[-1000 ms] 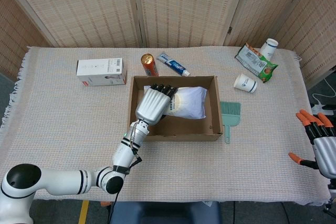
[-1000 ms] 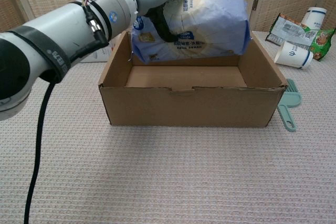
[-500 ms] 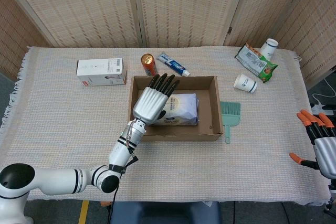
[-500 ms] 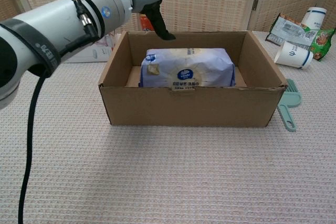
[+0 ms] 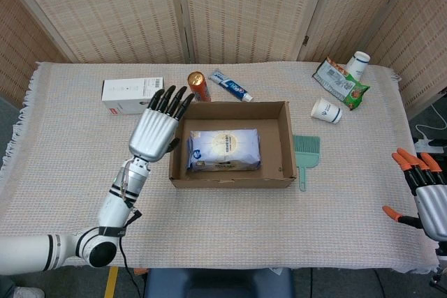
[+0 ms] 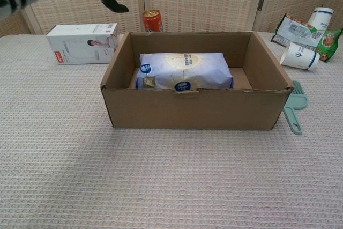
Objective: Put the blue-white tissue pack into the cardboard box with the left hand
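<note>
Left hand (image 5: pixel 156 130) withdrew; one tissue pack (image 5: pixel 223 150) in box (image 5: pixel 286 146).

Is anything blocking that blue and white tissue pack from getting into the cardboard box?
No. The tissue pack already lies flat inside the cardboard box, with nothing visible on top of it. The left hand is open beside the box, holding nothing.

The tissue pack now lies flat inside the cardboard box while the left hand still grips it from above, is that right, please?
Not quite. The tissue pack does lie flat inside the cardboard box, but the left hand does not grip it: the head view shows it open, fingers spread, holding nothing, to the left of the box and clear of it.
</note>
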